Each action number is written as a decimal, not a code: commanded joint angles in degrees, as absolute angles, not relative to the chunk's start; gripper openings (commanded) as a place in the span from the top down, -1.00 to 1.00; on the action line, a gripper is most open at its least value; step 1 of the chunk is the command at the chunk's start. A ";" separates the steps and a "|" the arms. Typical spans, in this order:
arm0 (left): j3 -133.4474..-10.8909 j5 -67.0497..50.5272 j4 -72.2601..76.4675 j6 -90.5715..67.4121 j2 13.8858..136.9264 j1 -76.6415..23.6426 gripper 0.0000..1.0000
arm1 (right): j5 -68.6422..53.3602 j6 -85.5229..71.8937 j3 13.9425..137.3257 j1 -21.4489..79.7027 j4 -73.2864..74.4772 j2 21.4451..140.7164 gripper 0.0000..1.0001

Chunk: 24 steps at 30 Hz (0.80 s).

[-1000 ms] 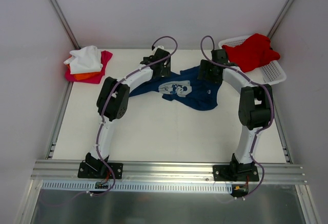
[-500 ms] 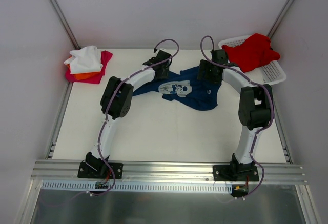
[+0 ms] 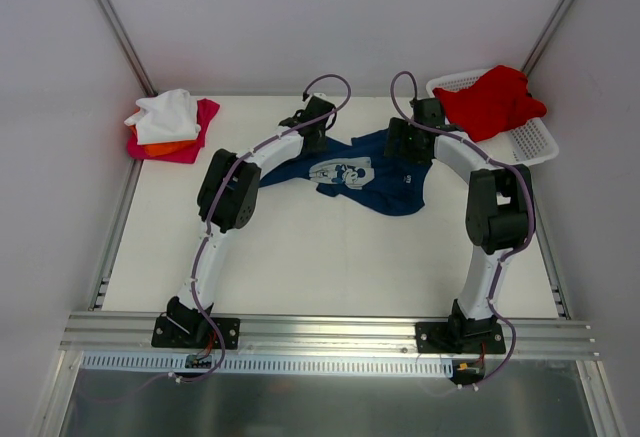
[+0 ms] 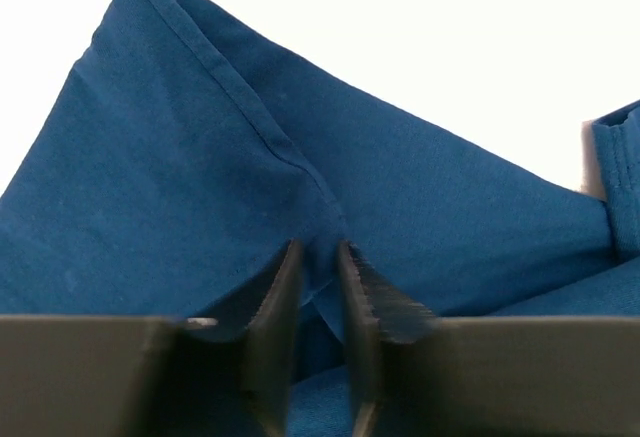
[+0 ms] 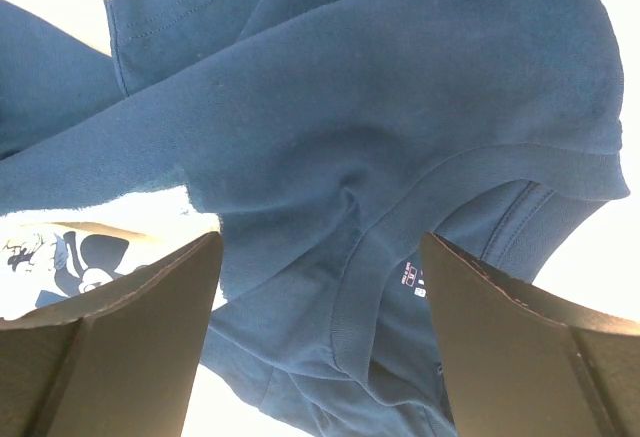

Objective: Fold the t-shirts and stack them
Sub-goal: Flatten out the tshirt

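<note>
One navy t-shirt, one red t-shirt, perhaps three stacked t-shirts

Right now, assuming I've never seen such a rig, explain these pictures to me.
Two robot arms are bolted at the near edge of a white table. The wide picture looks down from above; the close-ups come from a camera on each wrist. A navy t-shirt lies crumpled mid-table. The left gripper is pinched shut on a fold of it; the right gripper hangs open over its collar. Far left sits a pile of white, orange and magenta shirts; a red t-shirt lies in a white basket.
</note>
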<state>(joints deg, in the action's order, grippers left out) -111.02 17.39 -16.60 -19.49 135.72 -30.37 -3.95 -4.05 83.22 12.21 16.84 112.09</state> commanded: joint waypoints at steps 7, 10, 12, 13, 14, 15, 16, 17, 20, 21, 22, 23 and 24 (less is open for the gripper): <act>-112.24 18.45 -16.43 -18.19 134.56 -30.24 1.00 | -5.10 -4.75 82.71 12.39 15.82 107.58 -0.67; -111.36 20.12 -16.44 -17.40 132.98 -30.32 1.00 | -5.27 -4.83 82.44 12.39 15.64 107.58 -0.68; -110.57 22.40 -16.35 -16.61 131.84 -30.32 1.00 | -5.27 -4.75 82.27 12.39 15.56 107.58 -0.67; -110.22 23.28 -16.43 -16.26 130.62 -30.32 1.00 | -5.36 -4.83 82.18 12.39 15.47 107.58 -0.68; -109.95 24.07 -16.44 -15.30 129.91 -30.24 1.00 | -5.45 -4.83 82.09 12.48 15.38 107.67 -0.67; -109.78 26.34 -16.35 -14.68 129.29 -30.23 1.00 | -5.54 -4.92 82.00 12.39 15.38 107.67 -0.68; -109.43 27.59 -16.43 -14.16 128.16 -30.23 1.00 | -5.80 -4.92 81.91 12.39 15.38 107.75 -0.68; -109.25 28.73 -16.44 -12.85 127.45 -30.23 1.00 | -5.71 -4.83 81.91 12.48 15.38 107.75 -0.68; -108.55 33.21 -16.35 -10.21 124.99 -29.80 1.00 | -5.89 -4.92 81.65 12.57 15.03 107.75 -0.68; -108.37 34.09 -16.35 -9.67 124.37 -29.62 1.00 | -5.98 -4.92 81.56 12.57 14.94 107.84 -0.67; -108.11 35.93 -16.35 -8.54 123.15 -29.45 1.00 | -6.06 -5.01 81.56 12.57 14.85 107.93 -0.67; -107.93 36.99 -16.35 -7.92 122.53 -29.10 1.00 | -6.15 -5.10 81.56 12.66 14.85 108.02 -0.67; -107.76 37.78 -16.26 -7.30 122.08 -28.83 1.00 | -6.15 -5.10 81.56 12.66 14.85 108.02 -0.68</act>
<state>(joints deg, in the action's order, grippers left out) -108.05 30.98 -16.84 -11.53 128.75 -29.91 -5.10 -4.14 81.60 12.27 16.08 111.07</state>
